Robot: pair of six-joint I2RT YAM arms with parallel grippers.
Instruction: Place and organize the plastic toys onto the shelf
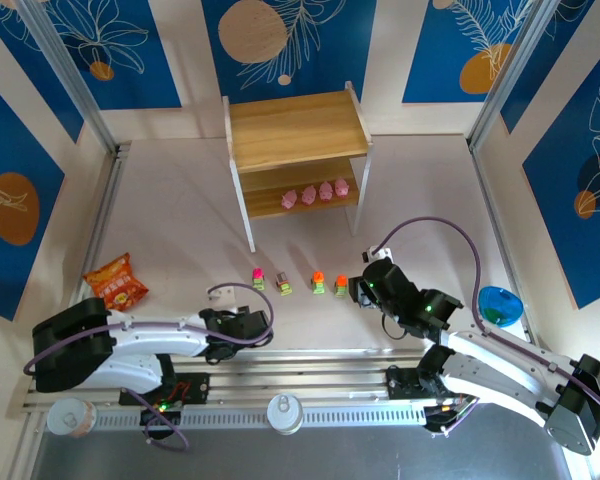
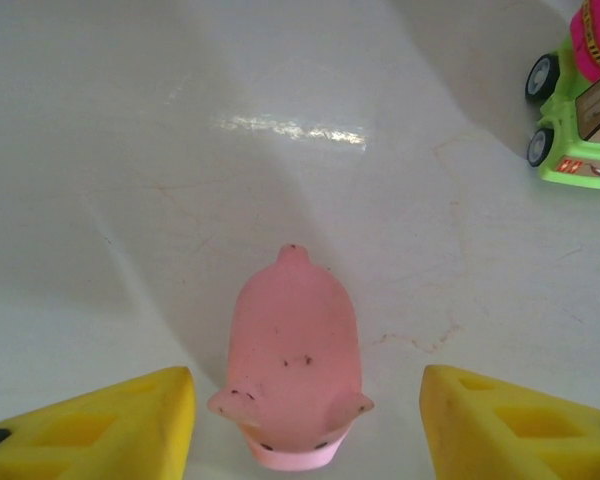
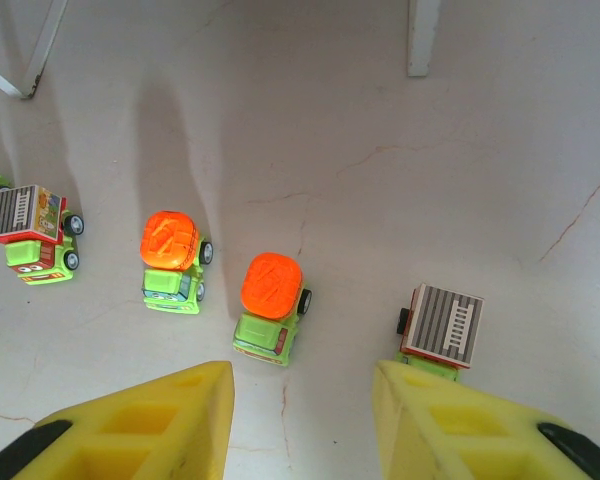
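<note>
Four pink figurines sit on the shelf's lower board, upper centre; a fifth figurine lies on the desk between the left hand's spread fingers. Right hand gapes above cars.

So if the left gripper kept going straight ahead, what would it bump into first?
The pink pig toy. It sits on the table right between the left gripper's open jaws, touching neither, so it would probably be hit first. The green car is farther off to the right, out of that line.
</note>
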